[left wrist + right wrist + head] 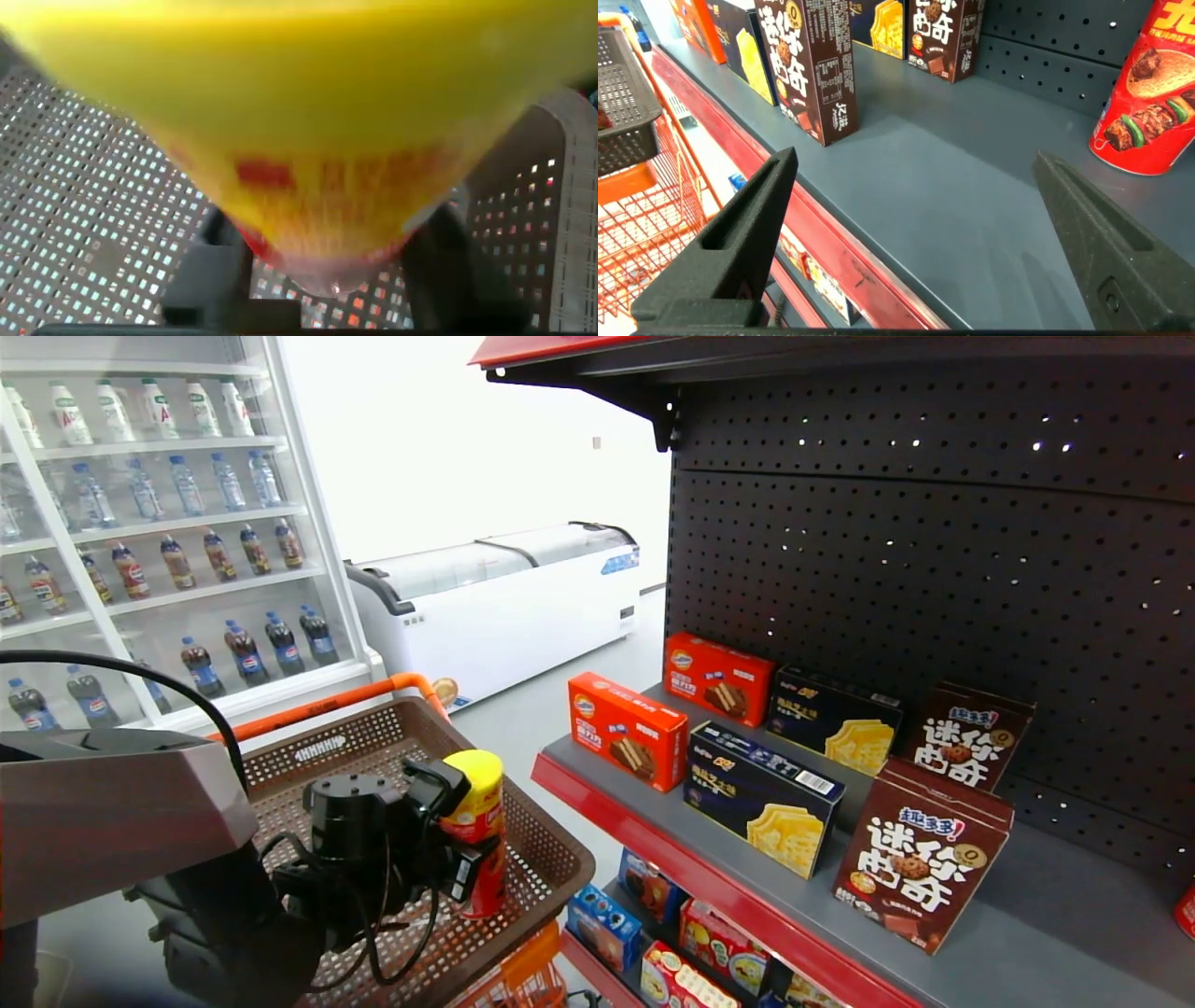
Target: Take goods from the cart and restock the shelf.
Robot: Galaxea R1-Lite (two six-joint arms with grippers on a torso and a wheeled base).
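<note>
Head view: my left gripper (457, 835) is loosening around one yellow-lidded canister (481, 812), held upright just above the cart basket (560, 859). Side grip, lid up; I judge that is so it can go down standing. It is not on the shelf (1027, 924) yet. Deck count: two orange boxes (627, 728), two navy boxes (761, 798), two brown boxes (920, 854). Six in all, in front-and-back pairs, faces turned to the aisle for shoppers.

Left wrist view: the canister (308, 112) sits between both fingers (215, 275), with basket mesh (84, 187) beneath. The grasp is easing.

Right wrist view: my right gripper (915, 163) is released, jaws spread wide, holding nothing. It hangs over a bare patch of shelf (952, 196). One red canister (1148, 103) stands upright at the back, well apart from the nearer brown box (808, 65). That gap is likely the slot for mine.
</note>
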